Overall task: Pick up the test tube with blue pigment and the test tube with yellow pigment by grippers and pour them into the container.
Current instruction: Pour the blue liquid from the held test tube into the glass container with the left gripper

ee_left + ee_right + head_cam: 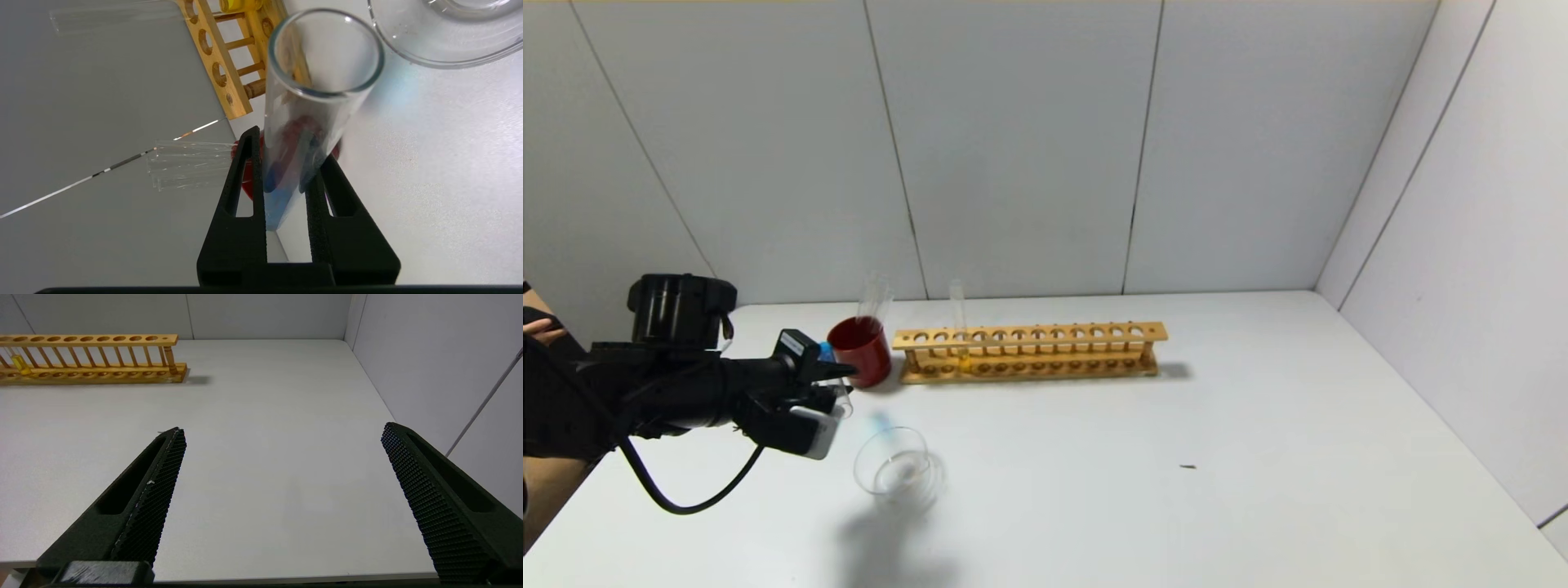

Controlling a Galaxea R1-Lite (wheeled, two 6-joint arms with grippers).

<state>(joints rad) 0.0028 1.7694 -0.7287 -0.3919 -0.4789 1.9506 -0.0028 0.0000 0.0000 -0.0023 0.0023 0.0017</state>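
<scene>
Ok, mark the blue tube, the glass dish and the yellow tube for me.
Blue tube (286,179): left wrist view, liquid end, gripped in the left claw.
Glass dish (876,478): head view, left wall.
Yellow tube (964,357): head view, yellow liquid, in the rack.

I work in a lab test booth: plain grey panel walls (1013,147) box in a white surface (1176,490), and beyond my left hand (837,384) stands a wooden test-tube rack (1029,351) beside glass tubes.

Container (445,45) cropped by frame edge; right gripper (282,437) bases too.
</scene>
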